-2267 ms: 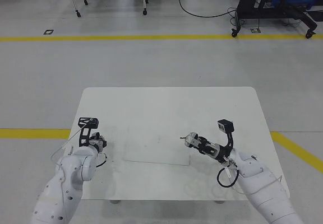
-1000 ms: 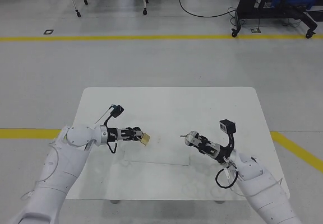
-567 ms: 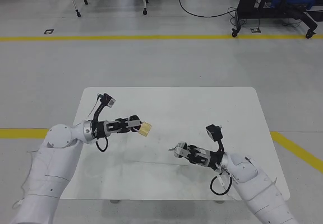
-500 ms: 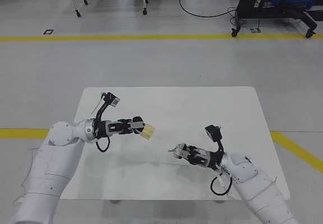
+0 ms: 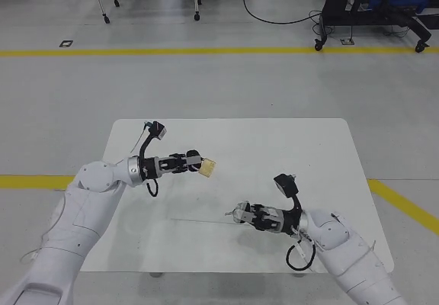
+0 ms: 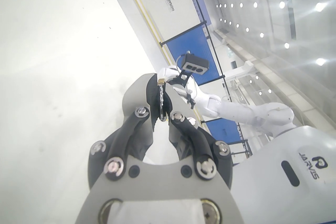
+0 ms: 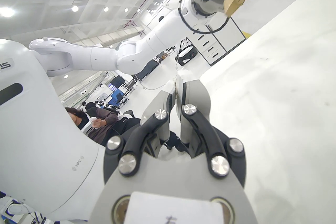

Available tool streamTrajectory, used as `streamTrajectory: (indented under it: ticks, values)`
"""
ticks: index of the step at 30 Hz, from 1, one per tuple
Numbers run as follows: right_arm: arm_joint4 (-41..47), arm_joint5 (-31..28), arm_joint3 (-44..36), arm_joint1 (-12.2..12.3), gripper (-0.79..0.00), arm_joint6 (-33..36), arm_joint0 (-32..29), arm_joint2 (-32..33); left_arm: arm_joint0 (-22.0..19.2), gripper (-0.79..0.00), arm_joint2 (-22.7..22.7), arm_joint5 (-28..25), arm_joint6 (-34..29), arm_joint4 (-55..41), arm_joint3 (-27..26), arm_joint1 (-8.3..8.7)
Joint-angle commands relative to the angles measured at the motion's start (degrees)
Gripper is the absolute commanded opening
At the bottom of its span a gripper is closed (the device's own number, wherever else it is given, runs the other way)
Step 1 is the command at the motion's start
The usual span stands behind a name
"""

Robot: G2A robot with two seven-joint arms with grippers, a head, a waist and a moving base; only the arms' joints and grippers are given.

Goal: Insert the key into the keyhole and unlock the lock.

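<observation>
A: What sits nearest to the near edge of the table?

B: The right gripper, well in from that edge and right of its middle. Its fingers are pressed together on the key, a thin sliver poking past the tips towards the left side

A: Why hold it so?

B: I judge so that the blade leads, free to go in

A: And farther off?

B: The left gripper, raised over the far left part of the table. It is clamped on the lock, seemingly at its shackle end, with the brass body jutting beyond the fingers

A: The reason?

B: The lock's end face is turned towards the key, probably to offer the keyhole, though the hole is too small to make out. Key and lock are well apart, so lining them up comes next, and a slight tilt could jam the key
</observation>
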Motion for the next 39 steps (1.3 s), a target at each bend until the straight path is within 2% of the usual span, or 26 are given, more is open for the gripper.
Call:
streamTrajectory:
  ticks: [1,8,13,26,39]
  values:
    - [-0.37,0.78,-0.09,-0.26,-0.785,0.62,0.78,-1.31,-0.81,-0.785,0.91,0.34,1.92,0.43,0.89,-0.39]
    - [-2.89,2.81,0.85,-1.78,-0.785,-1.02,3.66,-5.8,-1.77,-0.785,4.55,-1.57,5.22,4.74,0.09,-1.5]
    - [-7.09,4.59,2.99,-2.75,-0.785,-5.69,5.38,-6.77,-0.69,-0.785,5.96,-2.19,5.51,5.9,-2.31,-1.76]
    - [-14.24,6.42,3.28,-4.23,-0.785,-13.95,5.54,-8.06,1.86,-0.785,4.56,-2.71,2.64,4.61,-6.39,-0.83]
    - [-12.03,3.78,4.7,-4.08,-0.785,-15.71,4.81,-5.84,3.21,-0.785,3.5,-3.68,0.44,4.54,-7.72,0.06]
